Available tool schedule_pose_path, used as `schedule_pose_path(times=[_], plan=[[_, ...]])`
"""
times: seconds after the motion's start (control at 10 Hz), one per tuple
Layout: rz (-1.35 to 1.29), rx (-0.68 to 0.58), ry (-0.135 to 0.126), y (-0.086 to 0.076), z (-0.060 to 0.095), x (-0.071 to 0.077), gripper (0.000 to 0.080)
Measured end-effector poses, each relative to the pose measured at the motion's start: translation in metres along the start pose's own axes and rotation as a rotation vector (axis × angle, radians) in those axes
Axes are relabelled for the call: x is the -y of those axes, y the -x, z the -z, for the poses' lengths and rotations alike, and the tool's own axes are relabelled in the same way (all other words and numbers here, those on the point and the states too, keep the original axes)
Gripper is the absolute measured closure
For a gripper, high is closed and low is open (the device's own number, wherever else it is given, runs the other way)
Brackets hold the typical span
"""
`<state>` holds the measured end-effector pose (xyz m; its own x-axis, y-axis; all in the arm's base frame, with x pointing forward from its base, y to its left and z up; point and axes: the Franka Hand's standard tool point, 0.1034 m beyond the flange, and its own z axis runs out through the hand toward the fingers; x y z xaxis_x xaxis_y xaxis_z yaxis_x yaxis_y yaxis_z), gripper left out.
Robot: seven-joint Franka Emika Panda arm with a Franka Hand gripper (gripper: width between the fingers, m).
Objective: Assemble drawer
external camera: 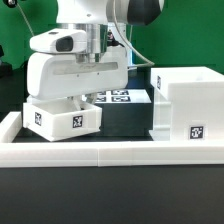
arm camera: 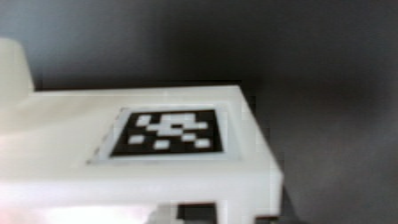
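Note:
A small white tray (external camera: 64, 119) with a black-and-white tag on its front is at the exterior view's left, just behind the low wall. My gripper (external camera: 76, 102) comes down onto its top and appears shut on it. In the wrist view the same tray (arm camera: 169, 165) fills the lower left of the frame from very close, its tag facing the camera, and it hides my fingertips. The tall square hollow box (external camera: 188, 108), with a small tag on its front, stands at the exterior view's right, apart from the tray. The second tray is out of view.
The marker board (external camera: 118, 97) lies flat on the black table between tray and box. A low white wall (external camera: 110, 152) runs along the table's front edge. A green backdrop is behind the arm.

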<state>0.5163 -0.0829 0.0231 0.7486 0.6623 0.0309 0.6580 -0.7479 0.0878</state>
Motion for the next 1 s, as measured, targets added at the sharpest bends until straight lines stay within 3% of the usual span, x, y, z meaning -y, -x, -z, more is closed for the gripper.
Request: schedule_pose_path(times=[0.2, 0.4, 0.6, 1.0], plan=[[0.117, 0.007, 0.004, -0.001, 0.000, 0.001, 0.0758], [0.287, 0.014, -0.008, -0.015, 0.001, 0.012, 0.0758], [0.384, 0.008, 0.003, -0.025, 0.004, 0.019, 0.0757], [0.513, 0.022, 0.003, -0.020, 0.001, 0.016, 0.0757]])
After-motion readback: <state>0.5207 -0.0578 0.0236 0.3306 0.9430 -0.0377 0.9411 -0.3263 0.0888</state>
